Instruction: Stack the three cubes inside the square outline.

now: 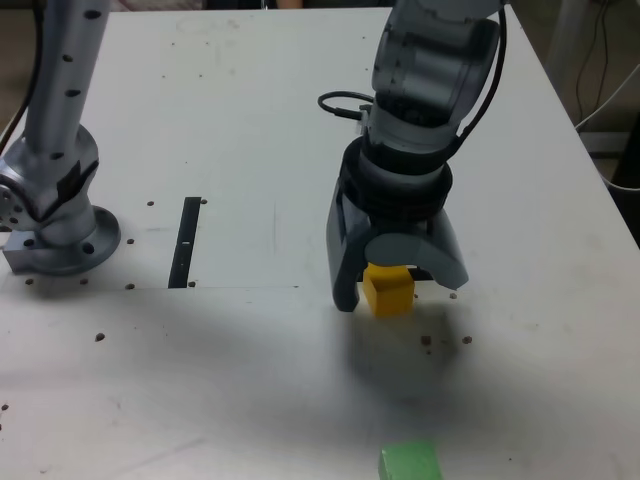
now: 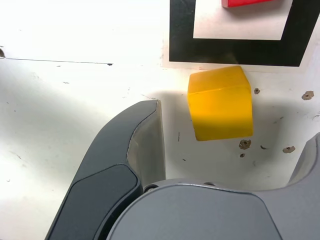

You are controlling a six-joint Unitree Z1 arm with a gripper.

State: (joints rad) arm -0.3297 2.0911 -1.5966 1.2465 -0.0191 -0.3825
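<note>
Exterior view: gripper point(image 1: 390, 290) down, agape around yellow cube point(image 1: 388, 290).

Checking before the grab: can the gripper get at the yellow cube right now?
Probably yes: the gripper has its jaws open on either side of the yellow cube, with nothing between.

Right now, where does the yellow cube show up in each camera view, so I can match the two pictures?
Exterior view: the yellow cube sits on the table right of centre, low between the open jaws of the gripper.
Wrist view: the yellow cube is near the middle, just outside the black square outline.
Shared landmark: the gripper, with a jaw on either side of the cube in both views.
</note>
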